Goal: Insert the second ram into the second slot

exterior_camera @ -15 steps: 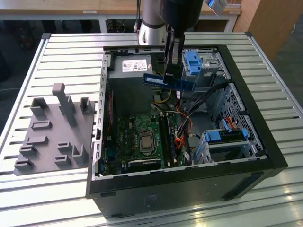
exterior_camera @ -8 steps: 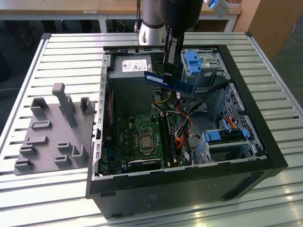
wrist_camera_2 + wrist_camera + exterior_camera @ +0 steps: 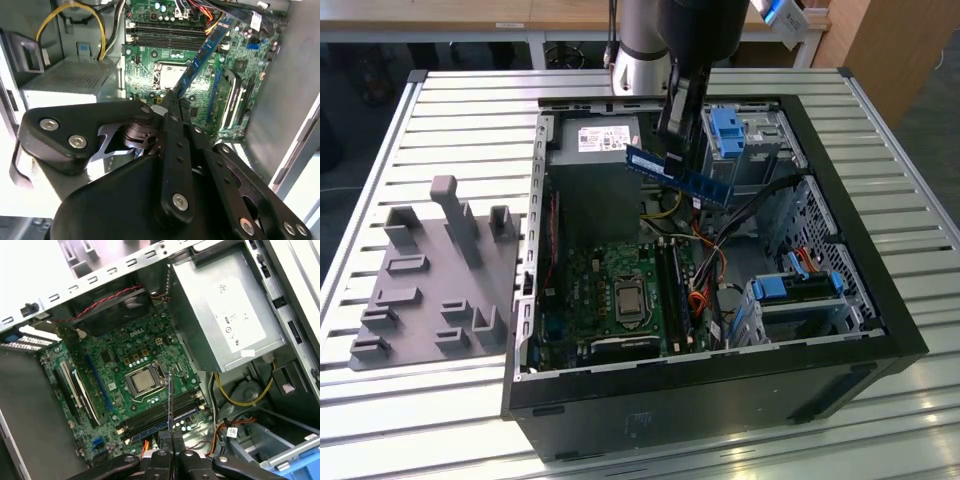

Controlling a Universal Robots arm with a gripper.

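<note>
the black two-fingered claw (image 3: 672,160) is clamped on the second ram (image 3: 708,186), a long thin dark-blue circuit-board stick with a pale label. it holds the stick in the air above the open black tower computer case (image 3: 720,385), which lies on its side on the slatted metal counter (image 3: 410,420). the grip sits on the stick's upper long edge, probably so the contact edge hangs free below. in the second wrist view the stick (image 3: 202,52) runs out from the closed fingers (image 3: 176,107). in the first wrist view it is seen edge-on (image 3: 170,400), pointing across the bank of long dark memory slots (image 3: 160,416) at a steep angle on the green motherboard (image 3: 115,365).

the stick is well above the board and touches nothing. which slot is the second one, and whether its neighbour is filled, i cannot tell for sure.

room is tight. in the exterior view the silver power supply box (image 3: 595,150) stands on the view's left of the stick. the bright blue drive-bay latches (image 3: 725,125) are just beside it on the right, and a bundle of coloured cables (image 3: 705,250) lies near the slots (image 3: 672,285). a grey moulded fixture (image 3: 430,270) lies well apart on the counter.
</note>
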